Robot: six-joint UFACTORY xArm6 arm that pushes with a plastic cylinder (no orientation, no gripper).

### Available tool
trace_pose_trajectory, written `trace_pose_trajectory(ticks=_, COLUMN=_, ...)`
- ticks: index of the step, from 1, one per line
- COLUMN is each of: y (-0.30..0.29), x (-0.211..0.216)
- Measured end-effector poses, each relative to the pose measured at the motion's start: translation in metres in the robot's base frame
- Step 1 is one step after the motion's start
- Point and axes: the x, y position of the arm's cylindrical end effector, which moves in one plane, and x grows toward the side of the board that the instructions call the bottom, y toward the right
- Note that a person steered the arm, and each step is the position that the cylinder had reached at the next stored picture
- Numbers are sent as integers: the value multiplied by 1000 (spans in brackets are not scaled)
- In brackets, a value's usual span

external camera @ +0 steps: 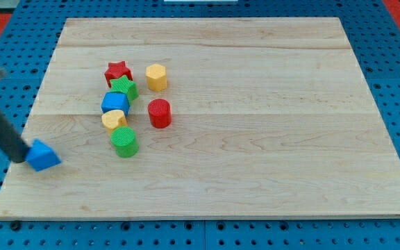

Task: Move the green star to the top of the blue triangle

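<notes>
My tip (pixel 28 158) sits at the near left of the wooden board (pixel 269 173), touching the blue triangle's (pixel 44 155) left side; no jaws, just a bare rod holding nothing. The green star (pixel 124 87) is well apart, far right of it, wedged between red star (pixel 117 71) and blue cube (pixel 115 103), so likely needs working free. Rod's upper part is blurred and cropped; its exact end is hard to make out.

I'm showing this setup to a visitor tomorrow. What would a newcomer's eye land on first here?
First the tight cluster of blocks left of the board's middle: red star, green star, blue cube, yellow heart and green cylinder in a column, with a yellow hexagon and red cylinder to the right. Then the lone blue triangle at the left edge, my tip touching its left side.
</notes>
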Motion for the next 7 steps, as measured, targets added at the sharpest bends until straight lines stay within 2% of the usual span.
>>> trace_pose_trajectory(ticks=1, y=52, x=-4)
trace_pose_trajectory(ticks=3, y=72, x=2)
trace_pose_trajectory(ticks=5, y=135, x=22)
trace_pose_trajectory(ticks=7, y=137, x=54)
